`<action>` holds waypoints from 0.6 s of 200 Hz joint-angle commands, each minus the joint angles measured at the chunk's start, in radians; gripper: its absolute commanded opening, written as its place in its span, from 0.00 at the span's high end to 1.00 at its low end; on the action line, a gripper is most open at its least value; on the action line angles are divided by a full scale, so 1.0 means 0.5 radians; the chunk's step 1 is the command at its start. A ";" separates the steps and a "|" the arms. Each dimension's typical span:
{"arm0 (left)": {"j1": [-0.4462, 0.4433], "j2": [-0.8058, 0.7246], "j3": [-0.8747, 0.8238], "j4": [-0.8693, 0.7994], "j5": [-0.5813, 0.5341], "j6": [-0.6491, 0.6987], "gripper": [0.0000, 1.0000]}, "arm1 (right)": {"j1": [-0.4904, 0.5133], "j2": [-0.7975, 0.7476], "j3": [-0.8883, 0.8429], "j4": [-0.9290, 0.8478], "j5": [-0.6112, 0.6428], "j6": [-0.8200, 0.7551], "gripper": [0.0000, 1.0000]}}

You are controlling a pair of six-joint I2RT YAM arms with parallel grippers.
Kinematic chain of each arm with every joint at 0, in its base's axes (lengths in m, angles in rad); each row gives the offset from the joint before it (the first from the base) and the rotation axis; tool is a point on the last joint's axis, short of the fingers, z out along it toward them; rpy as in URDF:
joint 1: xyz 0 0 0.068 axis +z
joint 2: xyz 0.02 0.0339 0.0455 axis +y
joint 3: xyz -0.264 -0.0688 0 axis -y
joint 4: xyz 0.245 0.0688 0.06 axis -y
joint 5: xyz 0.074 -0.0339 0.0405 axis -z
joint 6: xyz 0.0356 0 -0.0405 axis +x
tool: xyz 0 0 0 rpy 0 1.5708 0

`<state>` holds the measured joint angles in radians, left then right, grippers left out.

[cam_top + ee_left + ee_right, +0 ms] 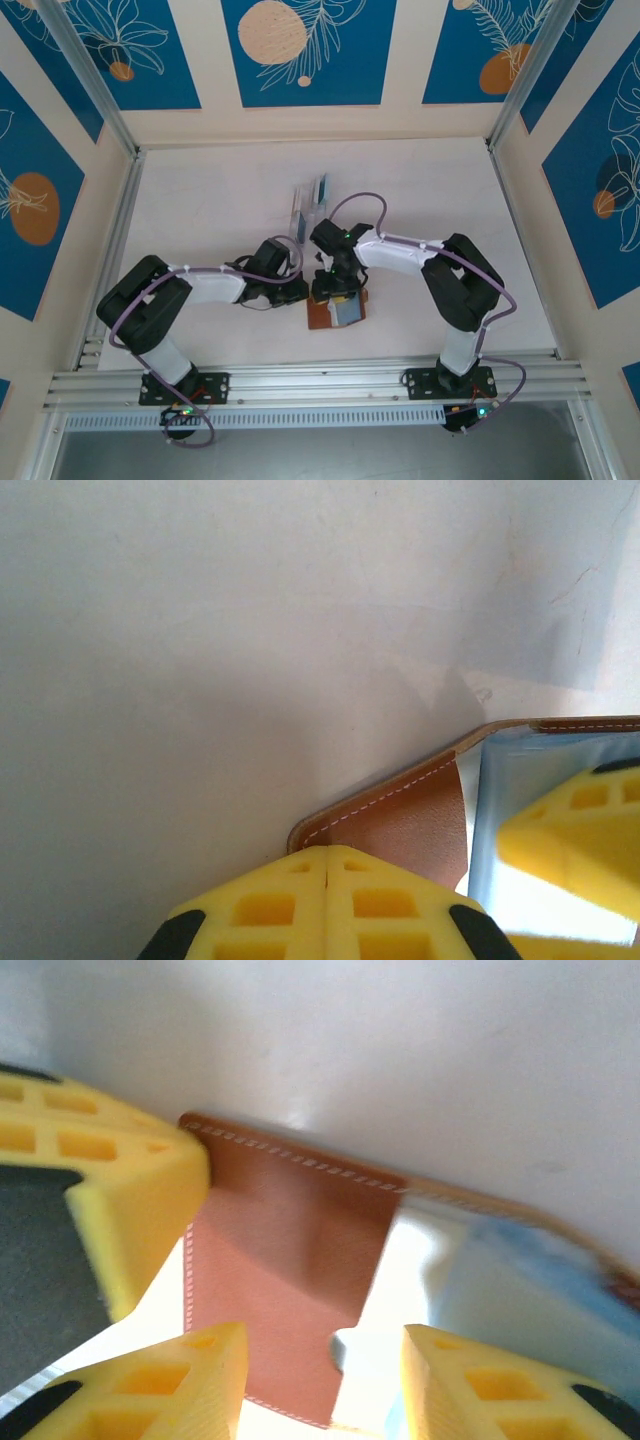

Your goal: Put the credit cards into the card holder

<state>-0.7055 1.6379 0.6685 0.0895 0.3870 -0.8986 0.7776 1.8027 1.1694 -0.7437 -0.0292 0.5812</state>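
Though the wallet [335,312] lies open by the tabletop's [200,200] near edge, left tool [327,865] shut at its corner, right tool [325,1348] half-open, empty above, cards [321,188] stand in the rack [303,212]; loading seems unfinished.

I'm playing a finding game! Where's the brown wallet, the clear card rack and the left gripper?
Wallet [316,318], top view, its brown leather flap.
Clear card rack [303,212], top view, its see-through wall.
Left gripper [327,858], left wrist view, where its yellow fingertips meet.
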 commanded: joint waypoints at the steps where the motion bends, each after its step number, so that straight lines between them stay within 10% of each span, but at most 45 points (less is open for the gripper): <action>1: -0.037 0.069 -0.070 -0.251 -0.169 0.085 1.00 | -0.051 -0.071 0.036 -0.169 0.207 -0.113 0.56; 120: -0.037 0.078 -0.061 -0.280 -0.183 0.083 1.00 | -0.038 0.026 -0.110 -0.216 0.647 -0.049 0.58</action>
<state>-0.7113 1.6356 0.6685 0.0864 0.3737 -0.8799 0.7517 1.7992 1.1450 -0.8234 0.2333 0.5308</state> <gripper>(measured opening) 0.038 0.420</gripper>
